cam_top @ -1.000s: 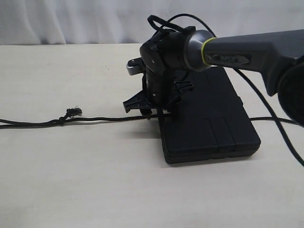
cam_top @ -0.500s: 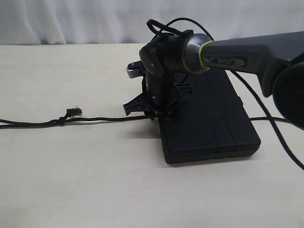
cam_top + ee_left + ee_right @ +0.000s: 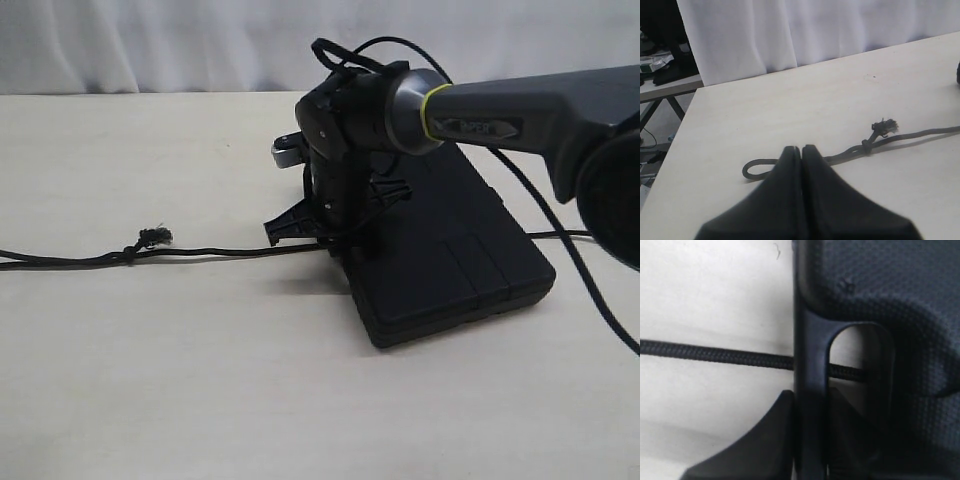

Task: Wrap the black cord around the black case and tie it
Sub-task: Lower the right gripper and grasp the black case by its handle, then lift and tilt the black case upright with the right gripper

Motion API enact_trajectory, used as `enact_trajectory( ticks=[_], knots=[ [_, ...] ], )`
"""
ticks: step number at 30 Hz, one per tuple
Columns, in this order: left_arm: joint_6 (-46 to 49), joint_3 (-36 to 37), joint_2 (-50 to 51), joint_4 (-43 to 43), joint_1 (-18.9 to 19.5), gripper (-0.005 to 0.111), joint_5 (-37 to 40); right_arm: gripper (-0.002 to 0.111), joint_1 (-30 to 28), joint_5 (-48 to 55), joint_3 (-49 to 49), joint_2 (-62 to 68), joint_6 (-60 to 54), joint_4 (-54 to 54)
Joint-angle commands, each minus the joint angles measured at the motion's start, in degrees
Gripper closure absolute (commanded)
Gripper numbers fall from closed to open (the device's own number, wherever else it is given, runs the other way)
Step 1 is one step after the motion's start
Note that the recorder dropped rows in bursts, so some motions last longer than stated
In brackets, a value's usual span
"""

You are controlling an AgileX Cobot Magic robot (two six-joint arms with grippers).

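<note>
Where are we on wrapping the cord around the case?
Done: nothing is wrapped. The black cord lies flat on the table and runs under the black case. In hand: the right gripper pinches the case's handle bar. The left gripper is shut above a bend in the cord. Left: all the wrapping and the tie.

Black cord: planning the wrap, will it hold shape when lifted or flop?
Probably floppy: the black cord lies in a slack loop on the table. Likely light, being thin. Its braided weave and knot should resist slipping.
</note>
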Motion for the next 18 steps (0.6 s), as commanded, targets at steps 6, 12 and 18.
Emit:
enact_trajectory(
  ticks=[6, 12, 18],
  knots=[
    [0.18, 0.14, -0.12, -0.47, 0.12, 0.107, -0.33, 0.104, -0.03, 5.23, 0.09, -7.30, -2.20, 0.49],
    [0.18, 0.14, -0.12, -0.47, 0.12, 0.107, -0.33, 0.104, -0.03, 6.99, 0.09, -15.39, -4.49, 1.96],
    [0.18, 0.14, -0.12, -0.47, 0.12, 0.107, -0.33, 0.104, -2.02, 7.09, 0.09, -21.30, -8.27, 10.02]
  ],
)
